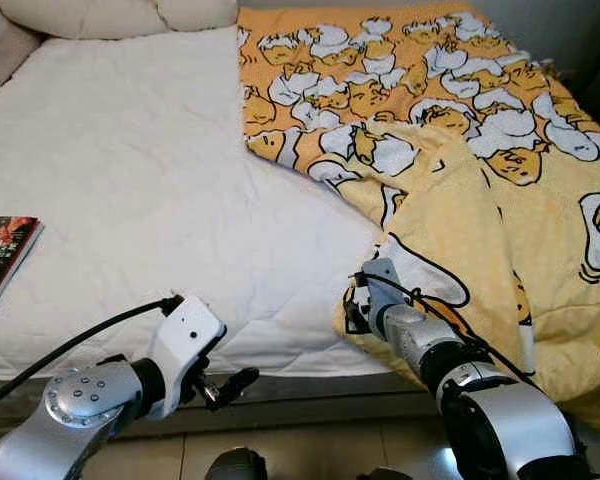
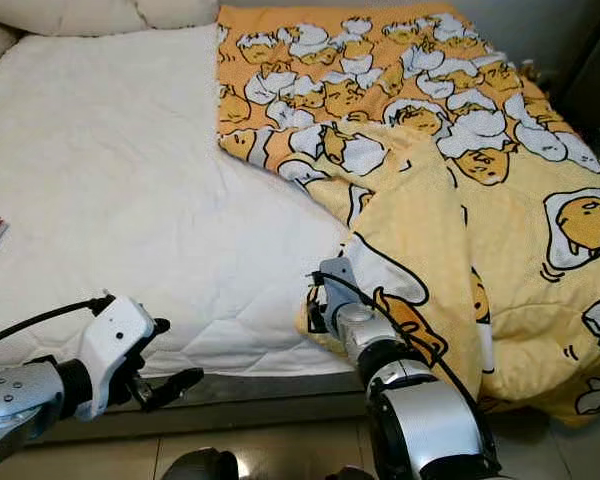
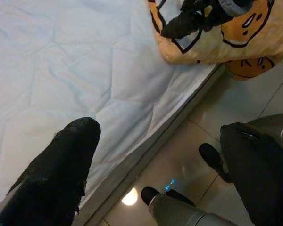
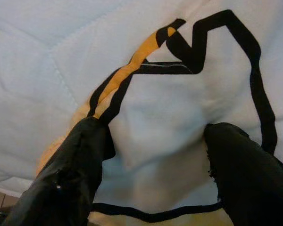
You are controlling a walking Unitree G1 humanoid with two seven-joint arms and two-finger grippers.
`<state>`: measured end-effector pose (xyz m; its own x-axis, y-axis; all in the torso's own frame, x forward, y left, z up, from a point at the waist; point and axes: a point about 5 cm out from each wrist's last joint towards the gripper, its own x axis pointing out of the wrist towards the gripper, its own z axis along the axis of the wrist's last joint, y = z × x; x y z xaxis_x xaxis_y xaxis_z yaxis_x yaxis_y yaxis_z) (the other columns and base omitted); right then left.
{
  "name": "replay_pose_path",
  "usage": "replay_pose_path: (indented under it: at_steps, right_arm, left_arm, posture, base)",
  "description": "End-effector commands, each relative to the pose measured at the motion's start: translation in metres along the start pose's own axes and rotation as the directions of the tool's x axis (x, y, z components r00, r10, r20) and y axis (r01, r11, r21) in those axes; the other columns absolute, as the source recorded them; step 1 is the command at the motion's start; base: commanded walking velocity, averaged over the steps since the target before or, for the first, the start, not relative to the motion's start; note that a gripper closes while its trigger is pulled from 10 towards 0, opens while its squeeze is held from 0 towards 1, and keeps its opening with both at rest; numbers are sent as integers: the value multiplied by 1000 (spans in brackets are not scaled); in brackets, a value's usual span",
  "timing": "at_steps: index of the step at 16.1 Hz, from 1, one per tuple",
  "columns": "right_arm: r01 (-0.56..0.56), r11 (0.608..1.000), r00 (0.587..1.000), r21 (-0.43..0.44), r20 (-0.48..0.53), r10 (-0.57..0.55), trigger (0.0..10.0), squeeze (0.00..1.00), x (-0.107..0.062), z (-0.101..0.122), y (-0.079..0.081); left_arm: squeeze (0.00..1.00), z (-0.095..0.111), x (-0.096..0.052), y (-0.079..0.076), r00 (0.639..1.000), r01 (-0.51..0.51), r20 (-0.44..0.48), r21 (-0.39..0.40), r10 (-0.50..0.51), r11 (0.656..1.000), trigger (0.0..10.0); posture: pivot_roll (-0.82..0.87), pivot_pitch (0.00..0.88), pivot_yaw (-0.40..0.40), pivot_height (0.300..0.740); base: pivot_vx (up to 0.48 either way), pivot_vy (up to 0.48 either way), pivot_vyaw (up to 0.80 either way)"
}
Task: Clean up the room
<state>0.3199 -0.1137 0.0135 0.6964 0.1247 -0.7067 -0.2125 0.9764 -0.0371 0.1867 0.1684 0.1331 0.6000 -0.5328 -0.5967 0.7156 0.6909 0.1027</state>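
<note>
White quilted bed (image 1: 150,190) is carrying a yellow cartoon-print blanket (image 1: 460,150) sprawling over its right side, with a dark-covered book (image 1: 2,258) lying at the left edge.

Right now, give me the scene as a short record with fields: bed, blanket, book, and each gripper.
bed: white quilted mattress, pillows at the head
blanket: yellow cartoon-print blanket over the robot's right side of the bed, near edge bunched and hanging over the side
book: book lies flat at the mattress's left edge
right gripper: right gripper open, fingers either side of a blanket fold at the near corner
left gripper: left gripper raised at the bed's near edge, holding nothing
floor: tiled floor
</note>
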Motion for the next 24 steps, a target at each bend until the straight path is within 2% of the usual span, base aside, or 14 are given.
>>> replay_pose_path:
  at_steps: [1, 6, 16, 18, 19, 20, 21, 22, 23, 24]
  right_arm:
    - [6, 1000, 1000, -6, -18, -7, 0, 0, 0, -4, 0]
    - [23, 1000, 999, -12, -26, -24, 0, 0, 0, -6, -8]
    - [16, 1000, 1000, 2, -13, -16, 0, 0, -2, -4, -20]
    - [-62, 998, 998, -11, 7, 62, 0, 0, -3, -3, -21]
    - [-170, 985, 985, -25, 22, 170, 0, 0, -4, -2, -17]
    - [-350, 934, 936, -74, 8, 352, 0, 0, -7, -7, -11]
    - [-490, 859, 871, -148, -36, 491, 0, 0, -11, -16, -10]
    - [-579, 788, 814, -209, -85, 575, 0, 0, -17, -27, -15]
    - [-727, 639, 685, -252, -198, 701, 0, 0, -33, -50, -27]
    - [-814, 517, 578, -264, -289, 763, 0, 0, -52, -66, -37]
  left_arm:
    - [0, 2, -3, 0, 1000, -7, -5, 4, 7, 1000, 10000]
    - [0, 2, -5, -2, 1000, -7, -13, -5, 7, 1000, 10000]
    - [0, 6, 4, 0, 1000, 7, -5, -7, -7, 1000, 10000]
    - [0, 7, 6, 0, 1000, 11, 0, -5, -11, 1000, 10000]
    - [0, 8, 7, 0, 1000, 12, 3, -5, -12, 1000, 10000]
    - [0, 8, 8, 0, 1000, 13, 5, -5, -13, 1000, 10000]
    - [0, 8, 8, 0, 1000, 14, 6, -5, -14, 1000, 10000]
    - [0, 8, 9, 0, 1000, 15, 7, -5, -15, 1000, 10000]
    - [0, 8, 9, -1, 1000, 20, 8, -5, -20, 1000, 10000]
    - [0, 8, 10, -1, 1000, 28, 10, -4, -28, 1000, 10000]
  posture:
    - [184, 135, 31, 740]
    - [184, 146, 27, 740]
    - [141, 124, 42, 740]
    - [125, 115, 49, 740]
    - [121, 113, 49, 740]
    - [115, 108, 49, 740]
    - [113, 107, 49, 740]
    - [107, 106, 51, 740]
    - [99, 107, 55, 740]
    - [93, 107, 58, 740]
  base:
    - [0, 0, 0]
    - [0, 0, 0]
    - [0, 0, 0]
    - [0, 0, 0]
    - [0, 0, 0]
    - [0, 0, 0]
    - [0, 0, 0]
    - [0, 0, 0]
    - [0, 0, 0]
    - [0, 0, 0]
